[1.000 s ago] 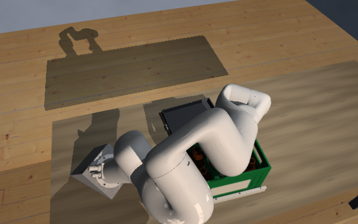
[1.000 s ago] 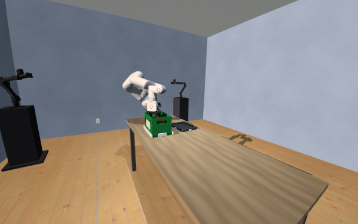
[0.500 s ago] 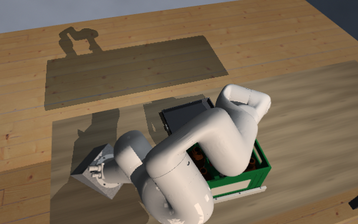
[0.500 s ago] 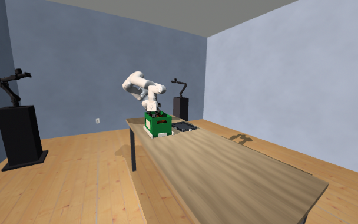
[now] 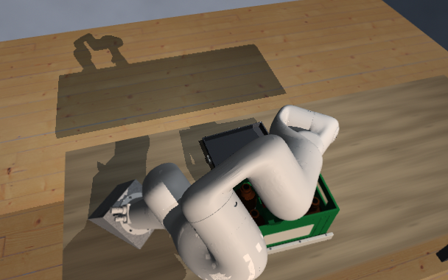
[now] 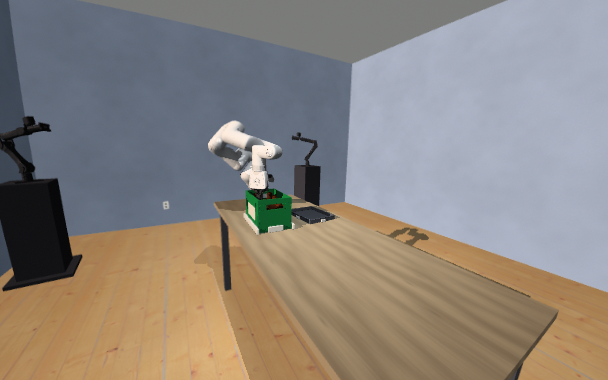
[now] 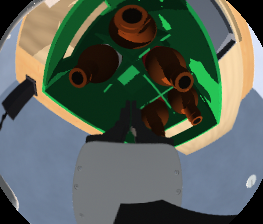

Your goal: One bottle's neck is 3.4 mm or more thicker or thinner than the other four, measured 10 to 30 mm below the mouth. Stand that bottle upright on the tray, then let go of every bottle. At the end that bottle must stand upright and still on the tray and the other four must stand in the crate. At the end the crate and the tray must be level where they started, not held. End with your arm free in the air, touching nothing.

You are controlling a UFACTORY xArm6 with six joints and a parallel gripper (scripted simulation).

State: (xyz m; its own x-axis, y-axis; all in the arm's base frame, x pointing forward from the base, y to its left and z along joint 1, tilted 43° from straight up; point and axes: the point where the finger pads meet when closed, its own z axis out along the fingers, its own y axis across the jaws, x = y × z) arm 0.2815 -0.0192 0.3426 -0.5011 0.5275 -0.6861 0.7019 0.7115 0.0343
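The green crate (image 5: 326, 219) (image 6: 278, 219) (image 7: 215, 100) stands level on the table with several brown bottles inside. In the wrist view, one bottle (image 7: 132, 27) is at the top, one (image 7: 96, 64) at left, one (image 7: 166, 67) at right, and another (image 7: 184, 100) lower right. A further bottle (image 7: 154, 116) is just right of my fingers, its mouth partly hidden. My gripper (image 6: 260, 194) (image 7: 131, 107) is shut with its fingertips together at the crate, no bottle between them. The dark tray (image 5: 233, 144) (image 6: 312, 215) beside the crate shows no bottle on its visible part.
White rails (image 5: 300, 242) (image 6: 276, 228) lie along the crate's base. My arm (image 5: 230, 184) passes over the crate and hides parts of the crate and tray in the top view. The crate's walls rise around the bottles. Black pedestals (image 6: 32, 225) (image 6: 307, 185) stand off the table.
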